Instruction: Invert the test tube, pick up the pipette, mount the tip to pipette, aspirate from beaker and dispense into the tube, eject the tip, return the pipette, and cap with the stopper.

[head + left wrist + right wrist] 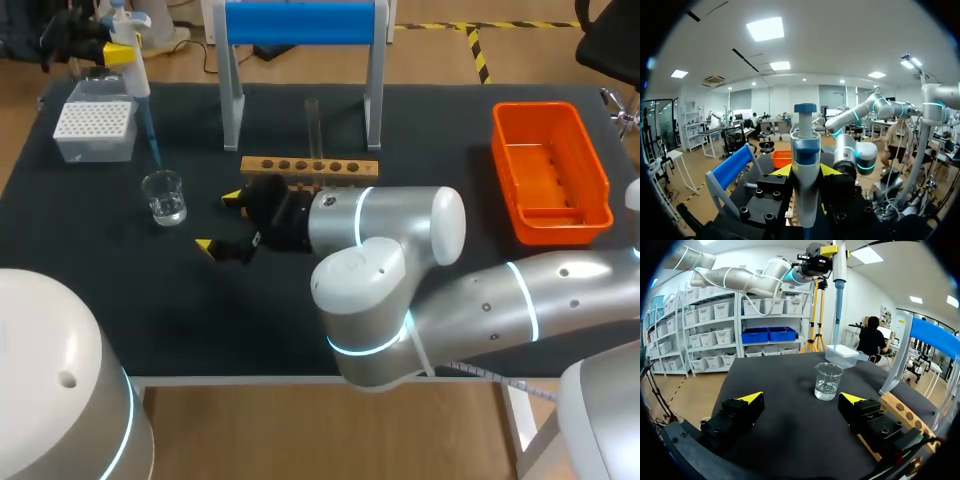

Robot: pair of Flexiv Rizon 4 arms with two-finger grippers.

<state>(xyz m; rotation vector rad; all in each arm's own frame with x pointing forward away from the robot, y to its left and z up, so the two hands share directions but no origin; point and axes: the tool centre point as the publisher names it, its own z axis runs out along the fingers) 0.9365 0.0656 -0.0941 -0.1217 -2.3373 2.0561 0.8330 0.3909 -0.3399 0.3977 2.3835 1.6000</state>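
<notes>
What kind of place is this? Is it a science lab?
Probably a robot science lab. The robot's left fingers hold a pipette near a glass beaker, and a test tube stands in a wooden rack on the black table.

On the surface [420,130], the tip box [94,130] lies far left, the beaker [163,196] just before it to its right. The pipette [138,90], gripped in the left tool [118,50], hangs upright above them. The rack [309,166] sits mid-surface before the stand [232,100], a tube [312,125] upright in it. The right tool [218,221], fingers apart, is between beaker and rack. The bin [549,170] lies far right.
</notes>
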